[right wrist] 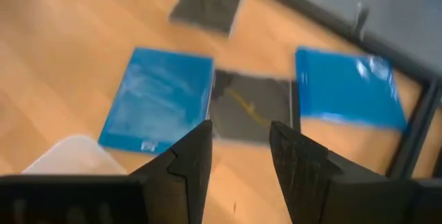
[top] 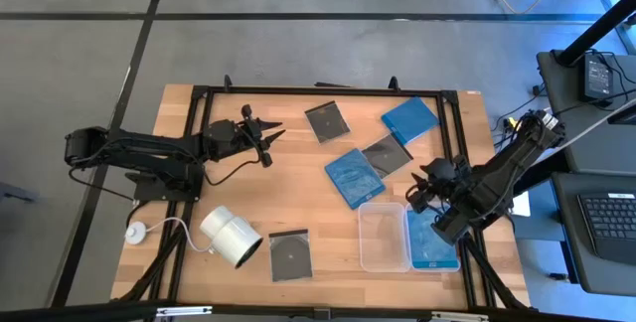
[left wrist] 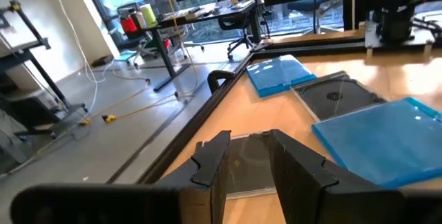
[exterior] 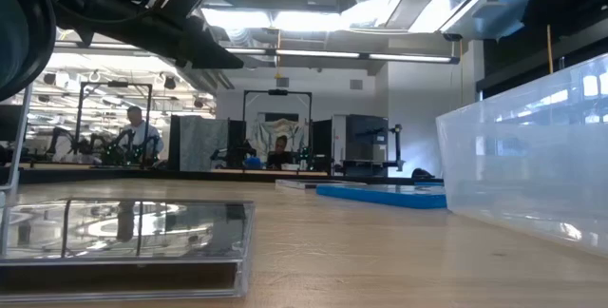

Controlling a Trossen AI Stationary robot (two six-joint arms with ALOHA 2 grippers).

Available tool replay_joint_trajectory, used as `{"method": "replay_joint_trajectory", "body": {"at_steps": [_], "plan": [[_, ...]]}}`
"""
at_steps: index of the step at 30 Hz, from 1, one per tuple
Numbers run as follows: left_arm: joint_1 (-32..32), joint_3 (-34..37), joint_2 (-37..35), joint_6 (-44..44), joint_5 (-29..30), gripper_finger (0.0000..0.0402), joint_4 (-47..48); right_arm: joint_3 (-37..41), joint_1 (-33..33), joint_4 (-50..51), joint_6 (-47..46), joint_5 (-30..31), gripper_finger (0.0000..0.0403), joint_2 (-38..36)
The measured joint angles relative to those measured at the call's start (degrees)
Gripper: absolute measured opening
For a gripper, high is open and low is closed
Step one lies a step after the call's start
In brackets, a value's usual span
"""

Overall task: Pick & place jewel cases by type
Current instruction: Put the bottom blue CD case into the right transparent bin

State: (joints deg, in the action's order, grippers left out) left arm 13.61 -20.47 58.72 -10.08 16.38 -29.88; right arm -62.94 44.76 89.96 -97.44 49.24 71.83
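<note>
Sorting is partly done: one blue case [top: 429,239] is lying in my right-hand tray [top: 445,265], while the neighbouring tray [top: 384,259] is sitting empty. I am hovering my right claw [right wrist: 239,156], parted and empty, over the middle grey case [right wrist: 251,115]. My left claw [left wrist: 246,160], parted and empty, is pointing at the far grey case [top: 326,120]. Next, I judge, I am lowering to grip an edge.

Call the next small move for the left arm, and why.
Probably ease the left gripper forward and down onto the dark jewel case ahead of it. The fingers are parted with nothing between them, and that case lies flat on the table, loose. One blue case already sits in the right-hand clear tray; the other tray looks empty. The right gripper hangs above them, open.
</note>
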Motion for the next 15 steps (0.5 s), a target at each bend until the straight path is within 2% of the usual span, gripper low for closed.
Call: {"method": "replay_joint_trajectory", "body": {"at_steps": [4,7,10,13,15], "plan": [[0.00,0.01,0.00,0.34,0.04,0.0095,0.01,0.86,-1.61,0.01,0.67,2.01,0.0149,0.02],[0.00,0.00,0.00,2.06,-0.35,0.0097,0.01,2.16,-3.50,0.01,0.51,-0.56,0.0149,0.02],[0.04,0.01,0.29,2.87,-4.91,0.0108,-0.23,3.63,-6.26,0.02,1.59,-3.90,0.0149,-0.18],[0.00,0.01,1.43,2.90,-9.94,0.0127,-1.83,5.37,-9.11,-0.48,3.79,-4.70,0.0149,-1.21],[0.00,0.00,2.74,2.90,-11.05,0.0140,-4.46,6.52,-11.09,-1.20,4.98,-4.75,0.0149,-2.42]]}}
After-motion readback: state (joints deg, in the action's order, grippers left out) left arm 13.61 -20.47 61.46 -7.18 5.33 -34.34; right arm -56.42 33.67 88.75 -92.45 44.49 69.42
